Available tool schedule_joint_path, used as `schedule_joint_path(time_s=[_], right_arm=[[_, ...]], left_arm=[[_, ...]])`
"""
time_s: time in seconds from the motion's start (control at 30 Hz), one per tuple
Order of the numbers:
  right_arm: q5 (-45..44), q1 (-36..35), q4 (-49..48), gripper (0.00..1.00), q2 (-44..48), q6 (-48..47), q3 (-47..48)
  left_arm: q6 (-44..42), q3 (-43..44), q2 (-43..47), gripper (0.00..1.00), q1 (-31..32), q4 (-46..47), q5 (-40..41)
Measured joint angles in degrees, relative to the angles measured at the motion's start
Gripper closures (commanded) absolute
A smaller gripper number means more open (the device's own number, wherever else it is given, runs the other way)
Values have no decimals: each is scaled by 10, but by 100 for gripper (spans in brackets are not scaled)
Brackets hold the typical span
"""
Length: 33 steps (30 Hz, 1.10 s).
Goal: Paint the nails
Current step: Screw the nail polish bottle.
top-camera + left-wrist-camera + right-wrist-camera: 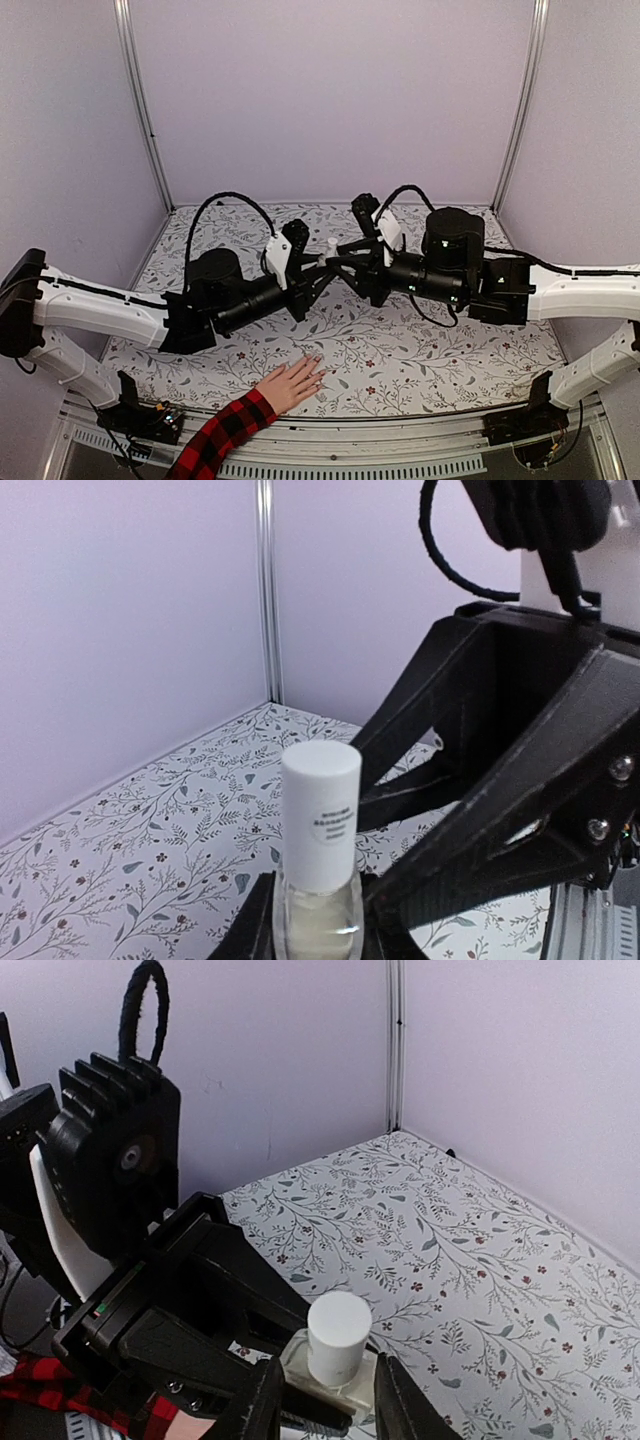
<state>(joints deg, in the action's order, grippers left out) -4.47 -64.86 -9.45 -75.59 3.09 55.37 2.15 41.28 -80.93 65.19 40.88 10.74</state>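
Observation:
A light-skinned hand [293,384] with a red-and-black plaid sleeve [224,436] lies flat at the table's front edge. Its pale nails [316,361] point toward the arms. My left gripper [318,932] is shut on the glass body of a small clear bottle [318,920] with a white cap [320,815] and holds it upright above the table. My right gripper [328,1400] is open, with one finger on each side of the cap [338,1338] and a gap on both sides. In the top view both grippers meet at the bottle [331,246], well behind the hand.
The floral-patterned table [420,360] is enclosed by pale lilac walls on three sides, with metal corner posts [140,100]. Both black arm bodies span the table's middle. A bit of the plaid sleeve [28,1380] shows at the lower left of the right wrist view.

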Motion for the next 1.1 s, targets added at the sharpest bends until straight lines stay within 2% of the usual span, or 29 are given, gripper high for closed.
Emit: schedule_joint_path(time_s=[0.1, 0.3, 0.4, 0.53, 0.8, 1.0, 1.1], right_arm=[[0, 0, 11, 49, 12, 1, -3], [3, 0, 47, 46, 48, -10, -19], [24, 0, 57, 46, 82, -31, -39], [96, 0, 68, 46, 126, -71, -51], [248, 0, 114, 51, 154, -135, -30], [334, -1, 136, 57, 128, -159, -4], [361, -1, 143, 64, 112, -165, 3]], left_arm=[[0, -2, 10, 100, -6, -3, -10], [0, -3, 31, 100, -9, -1, -43], [-2, -9, 40, 100, -9, -2, -83], [-7, -10, 43, 100, -9, -14, -179], [-13, 2, 28, 100, -9, -37, -383], [-12, 28, 4, 100, -5, -42, -459], [-12, 31, 0, 100, -4, -41, -478]])
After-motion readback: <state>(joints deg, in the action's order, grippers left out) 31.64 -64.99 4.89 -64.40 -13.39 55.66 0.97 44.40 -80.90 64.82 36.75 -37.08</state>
